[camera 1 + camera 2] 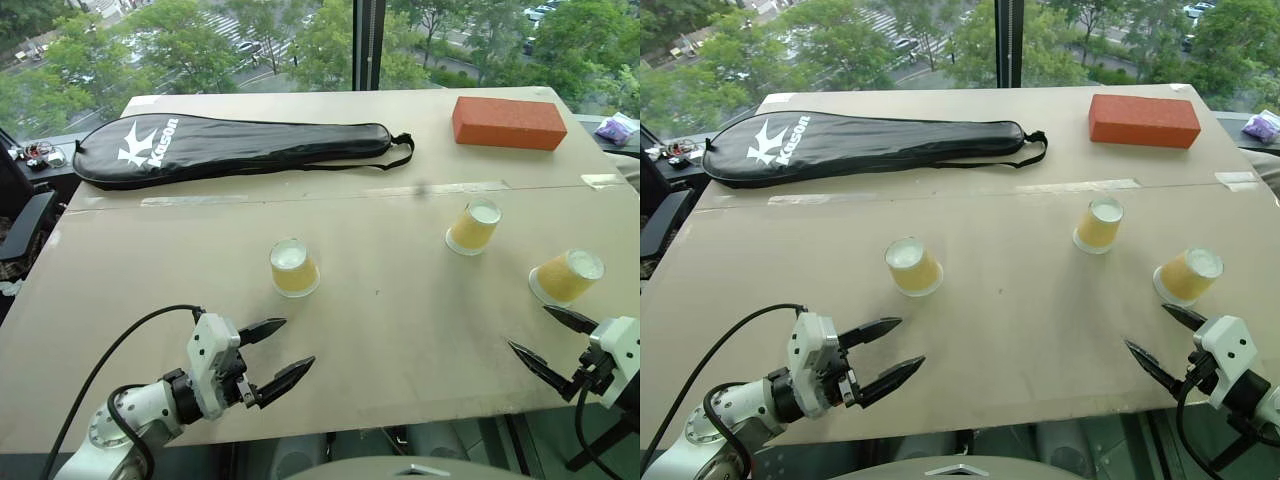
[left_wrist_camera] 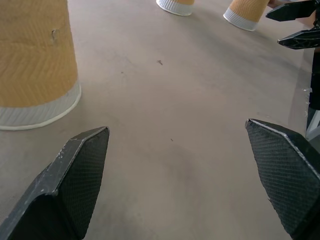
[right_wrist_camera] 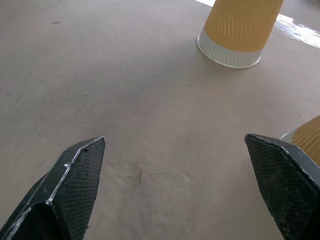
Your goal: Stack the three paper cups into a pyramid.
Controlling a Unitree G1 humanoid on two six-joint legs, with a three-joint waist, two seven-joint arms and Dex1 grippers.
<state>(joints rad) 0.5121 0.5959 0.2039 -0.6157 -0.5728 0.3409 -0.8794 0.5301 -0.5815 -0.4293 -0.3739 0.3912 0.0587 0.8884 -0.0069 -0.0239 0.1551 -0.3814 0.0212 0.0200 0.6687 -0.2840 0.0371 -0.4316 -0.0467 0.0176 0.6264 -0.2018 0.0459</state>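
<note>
The left gripper (image 1: pixel 275 352) is held low over the near edge of the table (image 1: pixel 400 330), its two black fingers spread wide with nothing between them. The right gripper (image 1: pixel 545 342) is held over the near right corner of the same table, its fingers likewise spread apart and empty.

All three paper cups are seen standing upside down, rims on the tabletop and white bases up, each apart from the others. The left cup (image 1: pixel 294 267) is placed nearest the left gripper, just beyond its fingertips and not touched by them. The right cup (image 1: pixel 566 276) is found near the table's right edge, just beyond the right gripper's upper finger; contact cannot be made out. The middle cup (image 1: pixel 473 226) is set farther back than the other two, between them but closer to the right cup.

Beyond the cups, a strip of clear tape (image 1: pixel 300 195) is seen running across the table. Behind it, on the far left of the table, a black racket cover (image 1: pixel 235 147) with white lettering is laid flat. On the far right of the table, an orange brick (image 1: pixel 509 122) is laid, well apart from the cups.
</note>
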